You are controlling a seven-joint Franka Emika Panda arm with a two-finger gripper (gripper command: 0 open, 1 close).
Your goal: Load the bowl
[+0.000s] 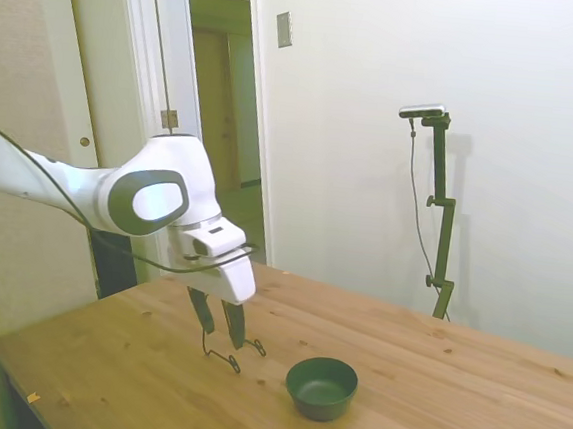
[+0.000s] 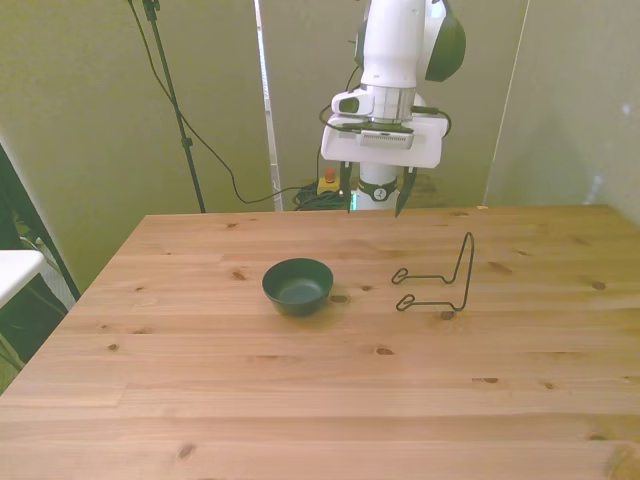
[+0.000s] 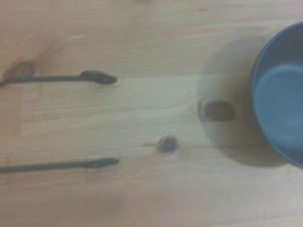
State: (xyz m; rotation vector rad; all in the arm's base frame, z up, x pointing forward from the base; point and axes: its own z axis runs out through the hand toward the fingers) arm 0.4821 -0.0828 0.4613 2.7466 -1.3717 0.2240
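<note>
The small dark green bowl [image 1: 322, 386] [image 2: 297, 285] sits empty on the wooden table [image 2: 300, 400]. My gripper [image 1: 217, 326] [image 2: 375, 203] hangs open and empty above the table, between the bowl and the thin black wire rack [image 1: 226, 345] [image 2: 440, 280]. In the front view it is above and behind the gap between them. The wrist view shows the bowl's rim [image 3: 279, 99] and the rack's two foot prongs [image 3: 61, 79].
The wire rack stands at the front view's right of the bowl. A white wall and an open doorway [image 1: 223, 139] lie behind the table in the side view.
</note>
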